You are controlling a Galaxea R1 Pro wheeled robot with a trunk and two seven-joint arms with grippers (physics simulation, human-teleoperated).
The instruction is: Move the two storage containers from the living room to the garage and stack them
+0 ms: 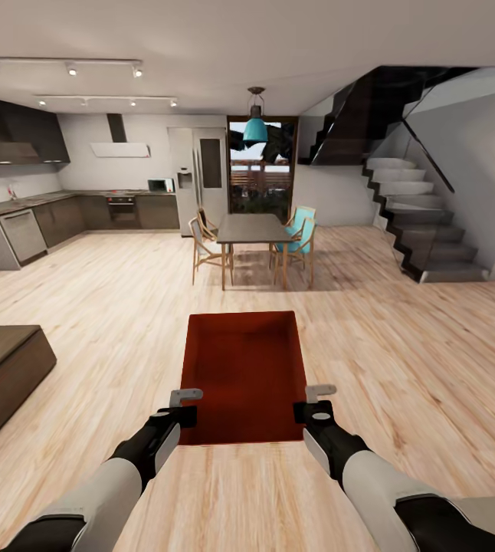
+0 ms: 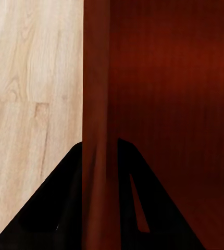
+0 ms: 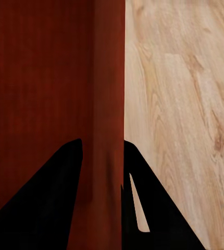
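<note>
A light wood-plank floor [image 1: 109, 307] runs through the whole room. A dark dining table [image 1: 254, 228] stands on it as the landmark, chairs [image 1: 205, 247] pressed around it. Left of the table stand kitchen cabinets [image 1: 25, 230]; right of it, a staircase [image 1: 424, 230]; nearer, at far left, a low dark bench [image 1: 2, 368].

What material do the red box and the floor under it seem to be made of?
The red box looks like matte plastic or painted board: uniform red-orange, faint streaks, no shine. The floor looks like light wood planks, satin: visible grain, knots and board joints.
</note>
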